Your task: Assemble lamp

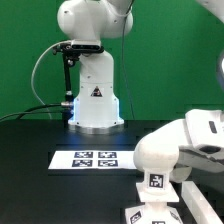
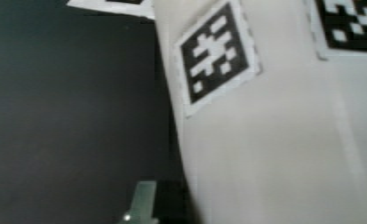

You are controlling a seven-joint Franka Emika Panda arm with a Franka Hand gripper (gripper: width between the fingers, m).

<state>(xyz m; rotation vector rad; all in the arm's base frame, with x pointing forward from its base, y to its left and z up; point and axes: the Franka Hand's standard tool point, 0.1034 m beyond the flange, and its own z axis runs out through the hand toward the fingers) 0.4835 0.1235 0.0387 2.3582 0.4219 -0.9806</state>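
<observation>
In the wrist view a white lamp part (image 2: 269, 120) fills most of the frame. It has a curved side with square tags on it, and looks like the shade. One finger (image 2: 144, 203) of my gripper (image 2: 183, 208) shows right beside its edge, with a thin dark strip between them. The other finger is hidden. In the exterior view the arm's white wrist (image 1: 165, 150) hangs low over a tagged white part (image 1: 155, 181). Another tagged white part (image 1: 135, 212) lies just below it at the frame's bottom edge. The fingers are hidden there.
The marker board (image 1: 88, 159) lies on the black table to the exterior view's left of the wrist. The big white robot body (image 1: 95, 95) stands behind it before a green backdrop. A plain white piece (image 1: 188, 190) lies at the exterior view's lower right.
</observation>
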